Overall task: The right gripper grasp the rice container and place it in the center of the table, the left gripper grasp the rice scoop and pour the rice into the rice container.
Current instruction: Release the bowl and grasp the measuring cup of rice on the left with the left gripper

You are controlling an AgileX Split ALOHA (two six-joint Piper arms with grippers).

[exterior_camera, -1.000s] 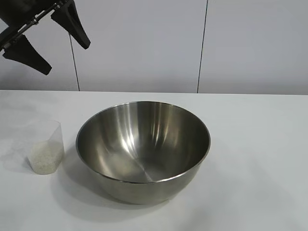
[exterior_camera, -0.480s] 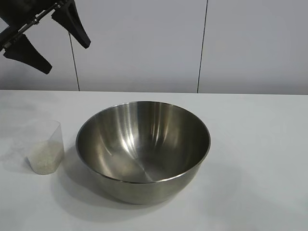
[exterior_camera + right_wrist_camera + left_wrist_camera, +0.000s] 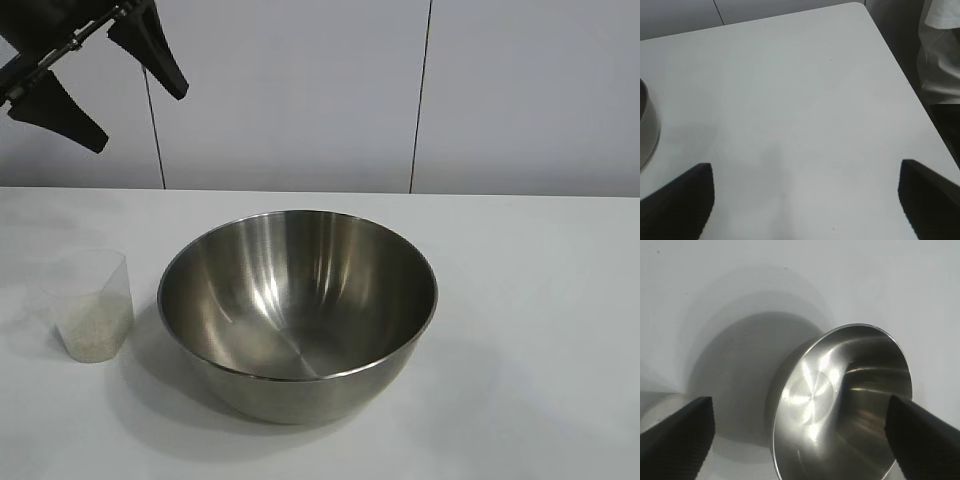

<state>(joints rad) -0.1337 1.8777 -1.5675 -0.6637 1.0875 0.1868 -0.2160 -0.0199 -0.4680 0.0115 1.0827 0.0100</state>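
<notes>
The rice container (image 3: 298, 310), a large shiny steel bowl, stands empty at the middle of the white table (image 3: 540, 300). It also shows in the left wrist view (image 3: 840, 405), and its rim shows in the right wrist view (image 3: 647, 125). The rice scoop (image 3: 93, 305), a clear plastic cup with a pale heap of rice (image 3: 95, 328) in it, stands upright just left of the bowl. My left gripper (image 3: 100, 75) hangs open and empty high above the table's back left, well above the scoop. My right gripper (image 3: 805, 200) is open and empty over bare table right of the bowl; it is outside the exterior view.
A pale panelled wall (image 3: 300, 90) runs behind the table. The table's edge and rounded corner (image 3: 862, 5) lie in the right wrist view, with a person in a white shirt (image 3: 942, 50) beyond it.
</notes>
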